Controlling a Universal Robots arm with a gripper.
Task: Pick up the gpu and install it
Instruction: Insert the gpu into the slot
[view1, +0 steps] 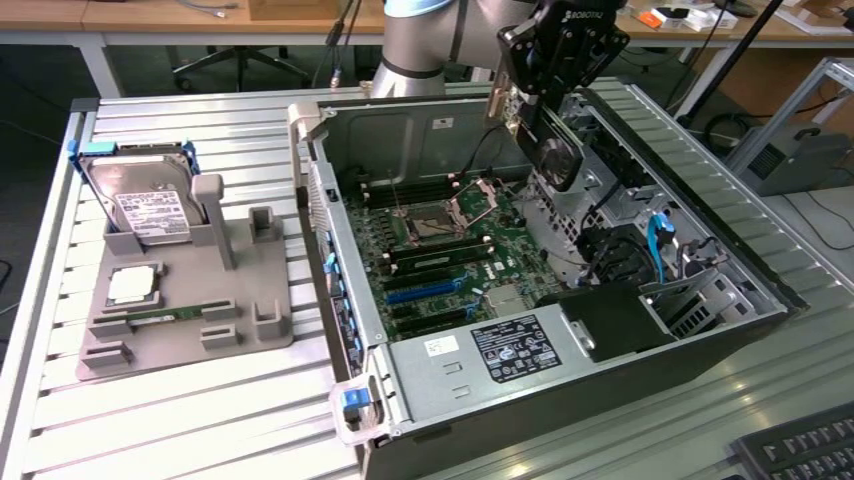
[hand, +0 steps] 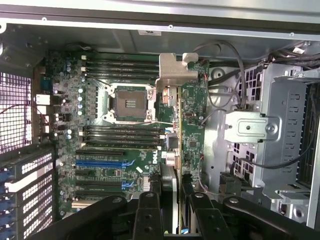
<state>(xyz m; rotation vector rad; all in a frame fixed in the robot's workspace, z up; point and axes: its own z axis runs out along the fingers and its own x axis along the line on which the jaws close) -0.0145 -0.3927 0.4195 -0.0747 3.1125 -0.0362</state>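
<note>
Gripper (hand: 175, 205) clamped on the gpu (hand: 190, 120): card sits edge-on between the two fingers and sticks out past them, silvery bracket on one end.

Clock positions below are read on the exterior view, dial centred on the open case (view1: 320, 210).

- Gripper plus card: 1 o'clock, hanging over the case opening, card roughly upright with its fan face toward the camera. Can't tell if its lower end touches anything inside.
- Closest under the card: loose black cables (hand: 235, 65) and the board edge beside the CPU socket (view1: 434, 222). Socket is empty, with memory slots on either side.
- Motherboard (view1: 467, 255): dial centre. Blue expansion slots (view1: 424, 290) at 7 o'clock of the socket, nothing plugged in them.
- Drive cage (view1: 694, 300): 4 o'clock, metal. Blue cable (view1: 654, 245) runs just above it.
- Power supply (view1: 501, 350): 6 o'clock, silver box with label, against the near wall.

Outside the case, 9 o'clock, well apart from the gripper: grey fixture tray (view1: 200, 285) on the slatted table (view1: 200, 420).
- Hard drive (view1: 154, 205) stands tilted in the far holder, blue frame around it.
- Processor chip (view1: 131, 286) lies flat in the middle pocket.
- Green memory stick (view1: 154, 318) lies in the slot just nearer.

Keyboard (view1: 801, 450) corner at 5 o'clock. Desks and chair legs at 12 o'clock behind the arm.
</note>
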